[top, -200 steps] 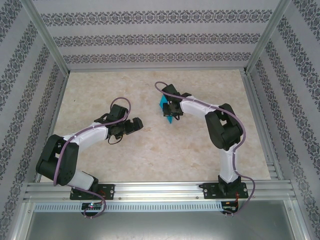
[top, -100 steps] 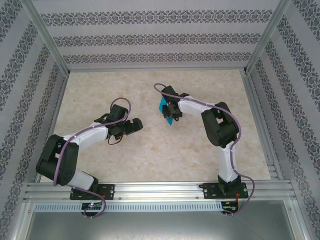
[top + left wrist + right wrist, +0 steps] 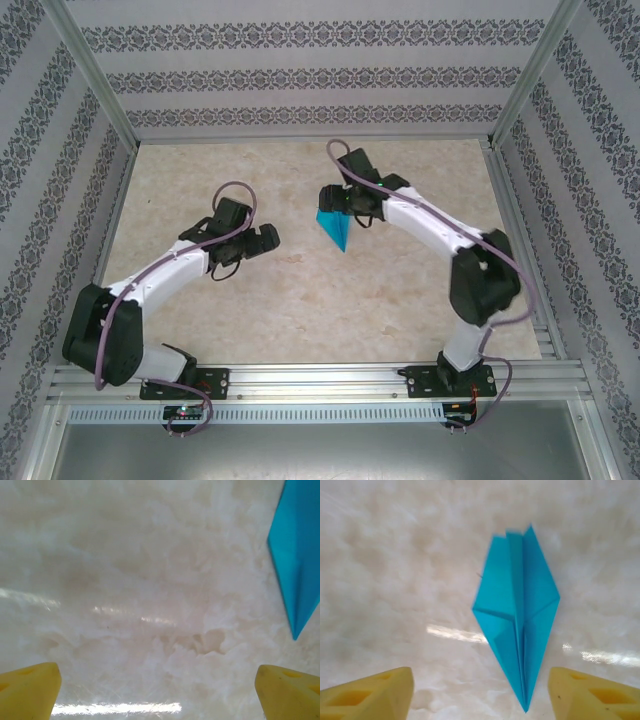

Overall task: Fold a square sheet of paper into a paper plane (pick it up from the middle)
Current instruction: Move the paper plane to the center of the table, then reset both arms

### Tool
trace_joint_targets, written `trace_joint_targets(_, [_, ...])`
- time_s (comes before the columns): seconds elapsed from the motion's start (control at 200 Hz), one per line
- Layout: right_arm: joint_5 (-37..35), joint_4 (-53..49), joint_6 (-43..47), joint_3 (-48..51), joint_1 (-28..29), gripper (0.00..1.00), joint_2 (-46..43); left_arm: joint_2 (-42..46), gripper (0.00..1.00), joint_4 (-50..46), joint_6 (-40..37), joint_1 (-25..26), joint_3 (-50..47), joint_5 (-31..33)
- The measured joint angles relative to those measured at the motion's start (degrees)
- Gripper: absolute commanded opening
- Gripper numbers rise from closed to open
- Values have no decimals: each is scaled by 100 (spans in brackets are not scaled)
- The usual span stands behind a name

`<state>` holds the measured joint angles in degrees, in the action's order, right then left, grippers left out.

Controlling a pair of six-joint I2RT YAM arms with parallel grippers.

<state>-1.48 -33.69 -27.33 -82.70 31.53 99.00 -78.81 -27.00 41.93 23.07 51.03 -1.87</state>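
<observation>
While left pincer (image 3: pixel 159 692) and right pincer (image 3: pixel 481 694) gape, right wrist view shows paper plane (image 3: pixel 517 610) creases.

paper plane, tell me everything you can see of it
The paper plane is bright cyan-blue paper folded into a slim dart. It has a centre crease, two wing flaps, one long sharp tip and a blunter opposite end. It lies on the pale marbled table, near its middle. Nothing grips it. The right gripper hangs over it, jaws open and clear of the paper.
</observation>
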Motion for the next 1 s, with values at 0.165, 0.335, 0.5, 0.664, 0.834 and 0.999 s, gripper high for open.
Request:
trace_joint_targets(0.165, [-632,439,109,721,-144,98,-1399,479,100,-227,-372,-245,278,728])
trace_joint_targets(0.335, [-1714,988,385,2124,-737,98,-2677,1180,100,-188,-911,-503,55,1823])
trace_joint_targets(0.5, [-2509,1718,643,3456,-1751,98,-3425,1853,100,396,-1469,-780,-837,2977])
trace_joint_targets(0.664, [-2920,2953,1005,4887,-2590,98,-3534,2068,100,1561,-2059,-1222,-1985,3536])
trace_joint_targets(0.834, [-2944,4203,1384,5499,-2868,98,-3003,1886,100,3110,-2791,-1381,-2835,3348])
trace_joint_targets(0.999, [-2721,5250,1799,5539,-2865,98,-2256,990,100,4601,-3359,-1558,-2990,2736])
